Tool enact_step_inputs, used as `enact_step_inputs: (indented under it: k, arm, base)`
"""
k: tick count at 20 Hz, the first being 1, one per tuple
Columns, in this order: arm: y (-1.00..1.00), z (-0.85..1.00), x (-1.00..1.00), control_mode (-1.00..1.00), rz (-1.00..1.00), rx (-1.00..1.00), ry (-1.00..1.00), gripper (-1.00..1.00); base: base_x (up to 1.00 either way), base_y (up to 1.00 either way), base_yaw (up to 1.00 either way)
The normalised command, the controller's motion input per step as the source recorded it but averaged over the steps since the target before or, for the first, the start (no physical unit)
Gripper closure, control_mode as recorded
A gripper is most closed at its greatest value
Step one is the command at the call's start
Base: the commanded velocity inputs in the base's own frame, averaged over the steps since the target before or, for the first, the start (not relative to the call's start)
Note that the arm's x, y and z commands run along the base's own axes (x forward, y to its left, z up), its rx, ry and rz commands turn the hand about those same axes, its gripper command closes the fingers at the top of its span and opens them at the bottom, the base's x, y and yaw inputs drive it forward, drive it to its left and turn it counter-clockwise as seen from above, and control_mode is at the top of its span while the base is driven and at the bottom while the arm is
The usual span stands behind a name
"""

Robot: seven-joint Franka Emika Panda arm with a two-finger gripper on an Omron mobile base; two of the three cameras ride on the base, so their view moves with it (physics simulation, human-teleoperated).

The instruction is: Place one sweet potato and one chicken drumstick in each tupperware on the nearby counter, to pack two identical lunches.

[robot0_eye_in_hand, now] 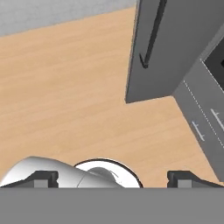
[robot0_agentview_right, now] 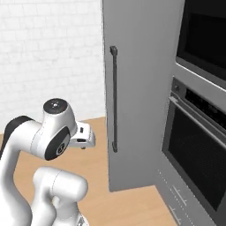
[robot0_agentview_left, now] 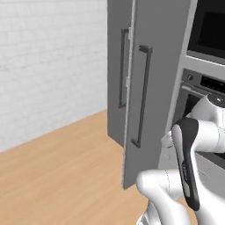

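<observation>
Dark fingertips [robot0_eye_in_hand: 41,178] of the hand [robot0_eye_in_hand: 113,179] are sitting far apart at the bottom of the hand view, spread about as wide as they go and gripping nothing. Beneath them wooden floor [robot0_eye_in_hand: 65,87] is stretching away, and ahead and to the right of the hand a tall grey door [robot0_eye_in_hand: 175,43] with a long dark handle [robot0_eye_in_hand: 151,37] is standing wide open, swung out from the cabinet fronts. Further right of the hand, oven fronts [robot0_agentview_right: 198,145] are stacked in the wall. In the right base view the hand is hanging folded close to the arm, level with the lower end of the handle and near it but not touching.

Sweet potatoes, drumsticks, tupperware and counter are not appearing anywhere around the hand, so I cannot say where they are lying; judging by the setting, the food is probably waiting behind that door, if it is a fridge, and nothing is packed yet.

Judged from this, the step in hand is getting round the open door to reach the food. Doing it well is likely meaning: driving round the open door without bumping it, then facing the space behind it squarely, keeping the elbow and base clear of the door.
</observation>
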Motion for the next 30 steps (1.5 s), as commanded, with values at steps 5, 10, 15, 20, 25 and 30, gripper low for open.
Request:
enact_step_inputs:
  k: [5,10,15,20,25,30]
  arm:
    - [0.00,0.00,0.00,1.00,0.00,0.00,0.00,-1.00]
    - [0.00,0.00,0.00,1.00,0.00,0.00,0.00,-1.00]
    - [0.00,0.00,0.00,1.00,0.00,0.00,0.00,-1.00]
    - [0.00,0.00,0.00,1.00,0.00,0.00,0.00,-1.00]
    - [0.00,0.00,0.00,1.00,0.00,0.00,0.00,-1.00]
    - [0.00,0.00,0.00,1.00,0.00,0.00,0.00,-1.00]
  base:
    - [0.07,1.00,0.41]
    - [0.81,1.00,0.14]
    - [1.00,0.96,-0.25]
    - [0.96,0.57,-0.67]
    - [0.90,0.61,-0.73]
    - [0.97,0.55,-0.61]
